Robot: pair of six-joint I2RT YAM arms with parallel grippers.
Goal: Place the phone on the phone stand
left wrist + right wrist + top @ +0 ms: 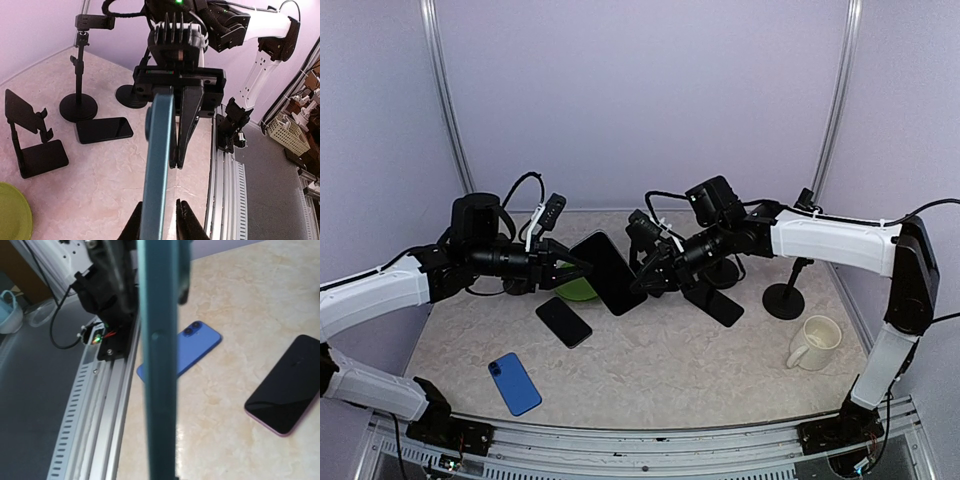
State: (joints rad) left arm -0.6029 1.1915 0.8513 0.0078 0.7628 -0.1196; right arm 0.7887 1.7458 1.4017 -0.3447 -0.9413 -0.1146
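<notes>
Top external view: phone [608, 272] airborne, left of phone stand [718, 303].
Long axis: slants across the line between both jaws.
Right jaws: clamped on phone, nearer stand.
Left jaws: slightly parted around phone.

The top camera sits high up behind the arms, looking down and forward over the whole table [660, 370] from well back. The left wrist cam looks out past the left gripper [159, 202] toward the right arm [260, 22], very close to the phone [157, 165]. The right wrist cam faces the opposite way, toward the table's near edge, with the phone's edge nearly against the lens. All three views catch that phone. The top and right wrist views also share the blue phone [514, 383].
</notes>
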